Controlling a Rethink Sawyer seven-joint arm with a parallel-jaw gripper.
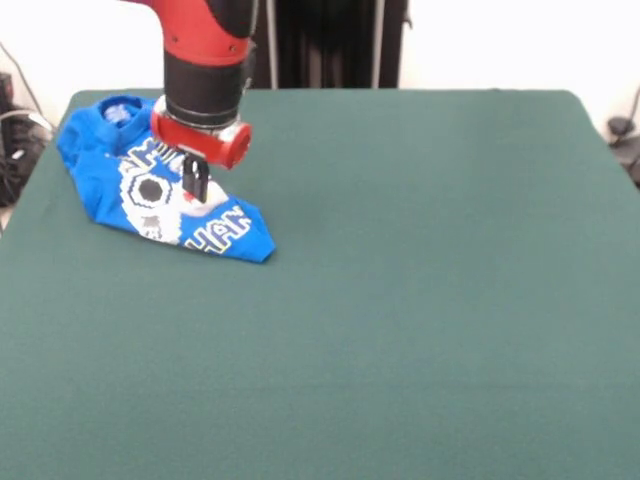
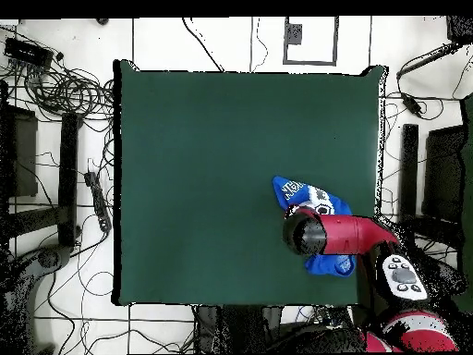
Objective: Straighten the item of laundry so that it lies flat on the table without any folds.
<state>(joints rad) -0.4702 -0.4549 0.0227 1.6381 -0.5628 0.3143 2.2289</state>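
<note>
The bright blue T-shirt [image 1: 150, 180] lies bunched and folded on the dark green table [image 1: 400, 300], near the table's far left corner in the front view, white pixel print and lettering facing up. It also shows in the overhead view [image 2: 309, 196], partly under the arm. My gripper [image 1: 195, 190] points straight down over the middle of the shirt, its black fingers close together at the fabric. I cannot tell whether they pinch the cloth. In the overhead view the red arm covers the gripper.
The shirt lies close to the table's left edge [image 1: 30, 190] in the front view. Cables and equipment [image 2: 55, 83] lie on the floor around the table. The robot's pedestal [image 2: 406, 277] stands at the table's side near the shirt.
</note>
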